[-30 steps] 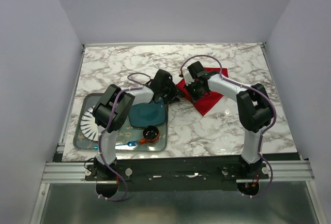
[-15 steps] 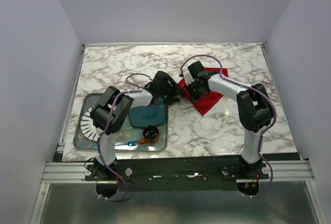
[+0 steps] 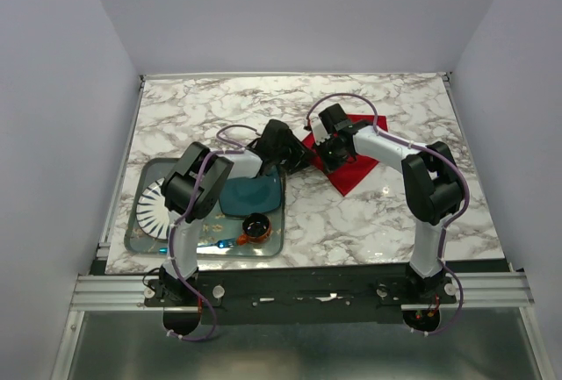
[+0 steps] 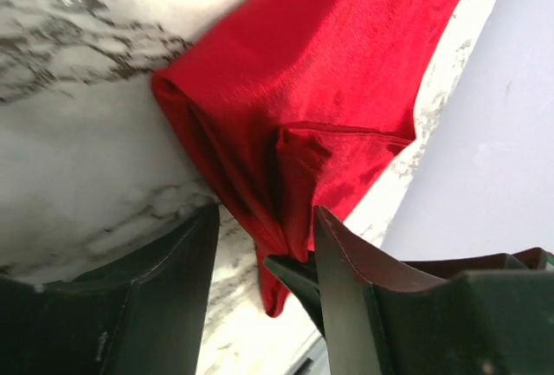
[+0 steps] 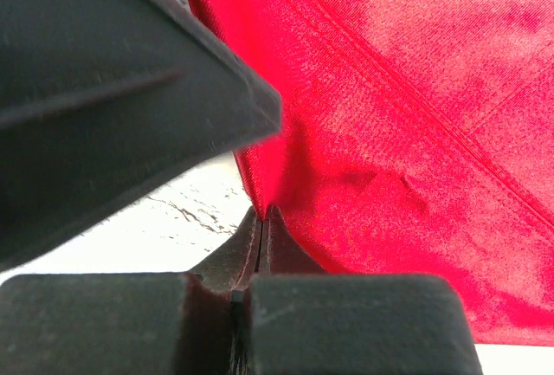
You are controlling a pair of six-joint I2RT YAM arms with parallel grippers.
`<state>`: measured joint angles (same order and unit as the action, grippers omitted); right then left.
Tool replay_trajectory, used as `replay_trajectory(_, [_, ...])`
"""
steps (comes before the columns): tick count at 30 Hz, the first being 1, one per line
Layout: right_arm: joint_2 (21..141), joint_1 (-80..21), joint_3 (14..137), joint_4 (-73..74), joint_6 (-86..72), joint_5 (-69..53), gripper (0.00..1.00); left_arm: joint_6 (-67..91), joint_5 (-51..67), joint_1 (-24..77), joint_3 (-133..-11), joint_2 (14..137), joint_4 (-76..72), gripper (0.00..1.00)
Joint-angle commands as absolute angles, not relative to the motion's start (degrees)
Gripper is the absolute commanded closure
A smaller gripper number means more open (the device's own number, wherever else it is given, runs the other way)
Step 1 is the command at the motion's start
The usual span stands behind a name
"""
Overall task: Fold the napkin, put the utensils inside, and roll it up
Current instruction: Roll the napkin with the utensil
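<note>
the napkin [image 4: 346, 63], likely a light, limp, slippery cloth, lies on the desk [image 4: 78, 158] between the tips of the spread left pincer [image 4: 264, 215], its edge pinched by the right pincer [image 5: 262, 215]; it is best gripped at a hemmed corner.

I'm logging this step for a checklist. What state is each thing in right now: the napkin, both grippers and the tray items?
napkin: folded over on the table, one corner bunched into folds.
left gripper: open, jaws either side of the bunched corner.
right gripper: shut on the napkin's edge.
cup: upright in the tray.
teal plate: lying flat in the tray.
</note>
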<state>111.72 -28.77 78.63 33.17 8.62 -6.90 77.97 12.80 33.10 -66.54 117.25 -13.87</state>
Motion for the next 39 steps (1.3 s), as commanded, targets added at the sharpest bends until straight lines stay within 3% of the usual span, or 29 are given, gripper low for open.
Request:
replay_trajectory(1, [111.1, -28.6, 76.9, 31.2, 9.6, -5.4, 0.98, 76.5, 11.4, 32.4, -67.2, 119.5, -13.4, 0.49])
replay_trajectory(5, [110.3, -28.5, 75.0, 30.1, 9.9, -4.2, 0.95, 75.9, 11.6, 32.1, -66.9, 120.2, -14.2, 0.68])
replay_trajectory(8, [109.3, -28.7, 74.3, 29.4, 10.1, -4.3, 0.87, 75.3, 11.5, 32.0, -66.6, 120.1, -14.3, 0.78])
replay_trajectory(12, [107.2, -30.2, 72.5, 28.7, 10.5, -1.0, 0.66, 75.0, 12.3, 31.9, -66.9, 120.3, -14.3, 0.82])
replay_trajectory(21, [101.5, -36.7, 65.0, 23.7, 10.3, 12.6, 0.46, 75.0, 14.7, 31.7, -67.2, 120.5, -14.1, 0.93])
replay_trajectory(30, [104.7, -42.2, 62.3, 18.5, 12.4, 26.6, 0.46, 76.1, 17.6, 31.1, -68.1, 120.4, -12.6, 1.0])
replay_trajectory(39, [109.4, -43.5, 63.4, 14.4, 15.7, 31.7, 0.55, 78.1, 20.1, 30.5, -68.4, 120.7, -12.7, 1.0])
